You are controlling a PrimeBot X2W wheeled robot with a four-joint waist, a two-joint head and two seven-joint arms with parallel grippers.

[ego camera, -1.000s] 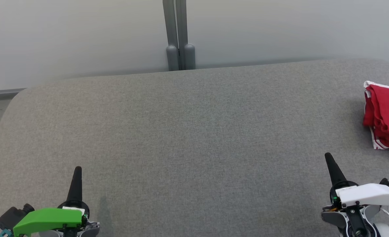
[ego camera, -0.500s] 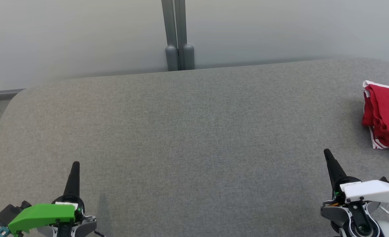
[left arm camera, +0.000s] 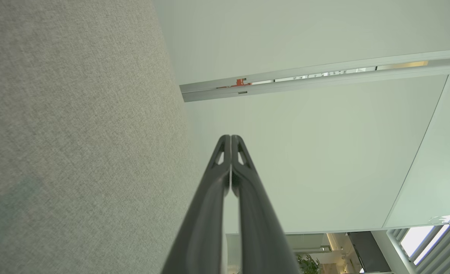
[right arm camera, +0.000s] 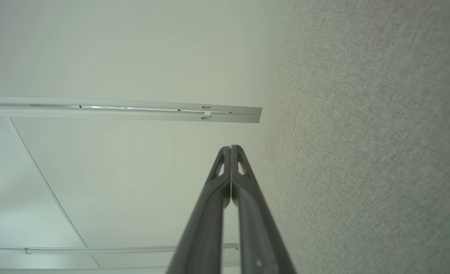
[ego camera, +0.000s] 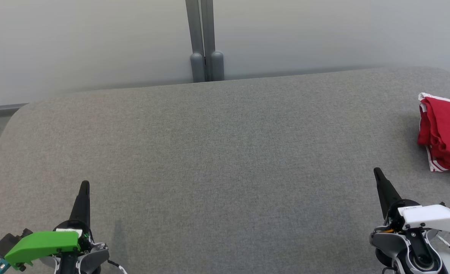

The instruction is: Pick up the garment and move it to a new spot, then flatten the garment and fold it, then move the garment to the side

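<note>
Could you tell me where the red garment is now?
In the head view, the red fabric garment with white trim lies at the right edge of the grey upholstered surface, beyond the right gripper and apart from it.

The red garment [ego camera: 446, 133] runs off the picture's right edge — far side unseen.

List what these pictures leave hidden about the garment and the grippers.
- Red garment, head view: its right part is cut off by the picture's edge, so its full shape and how neatly it is folded cannot be told.
- Left gripper and right gripper, head view: their bodies are cut off by the bottom edge.
</note>
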